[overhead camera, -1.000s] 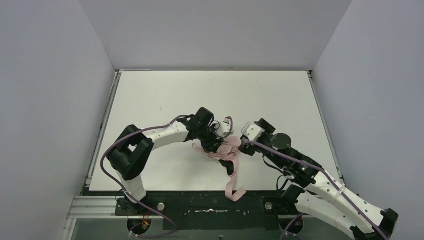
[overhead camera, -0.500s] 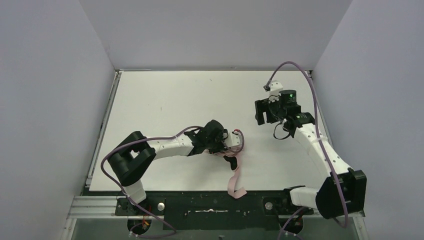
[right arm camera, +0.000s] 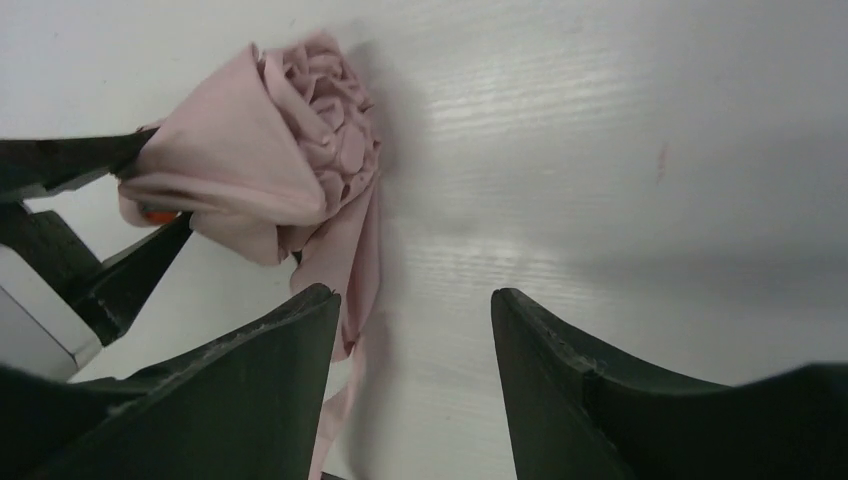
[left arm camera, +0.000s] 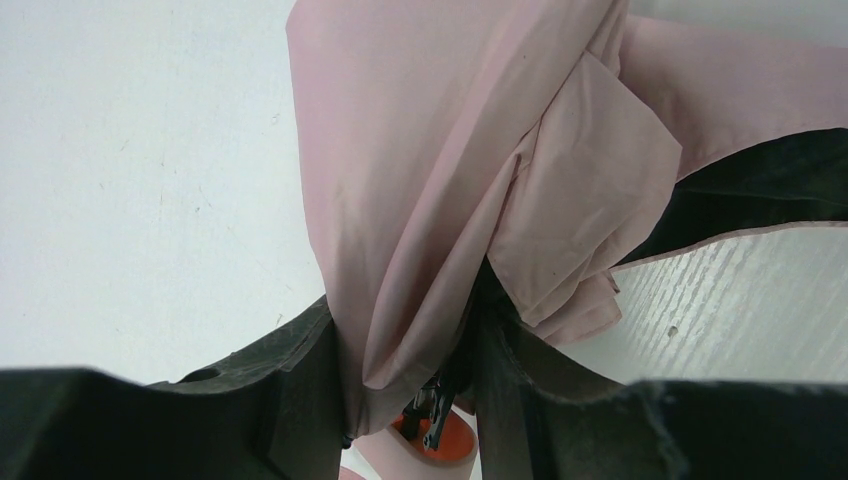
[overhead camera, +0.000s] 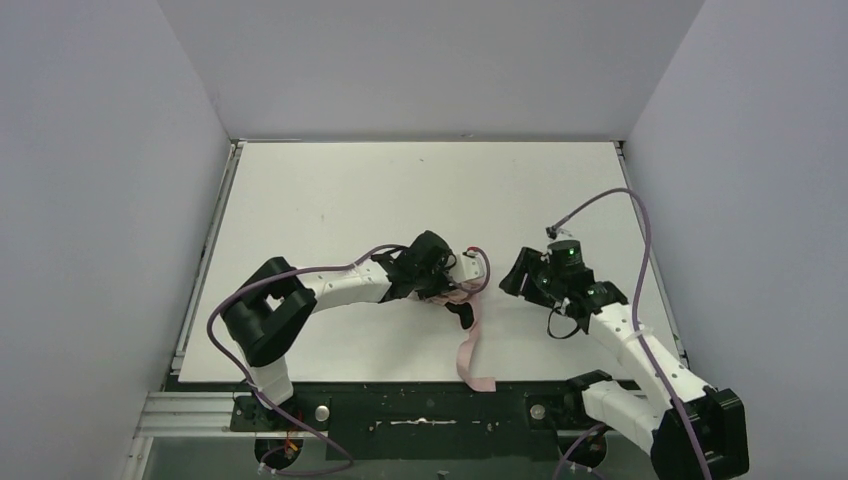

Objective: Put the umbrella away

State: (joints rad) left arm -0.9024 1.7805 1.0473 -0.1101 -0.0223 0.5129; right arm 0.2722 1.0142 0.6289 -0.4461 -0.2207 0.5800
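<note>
From above I see the umbrella (overhead camera: 458, 296) lying mid-worktop (overhead camera: 330, 190), its strap (overhead camera: 468, 352) trailing to the near edge. My left pincer (overhead camera: 447, 288) is on it; the right pincer (overhead camera: 512, 272) sits just right of it, apart. Left wrist: pink fabric clamped between the fingers (left arm camera: 290, 400). Right wrist: jaws apart, nothing between them, umbrella at far left.

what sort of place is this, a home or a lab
Probably a robotics lab test cell: left arm and right arm bolted at a white table, plain grey walls around it, one pink umbrella.
</note>
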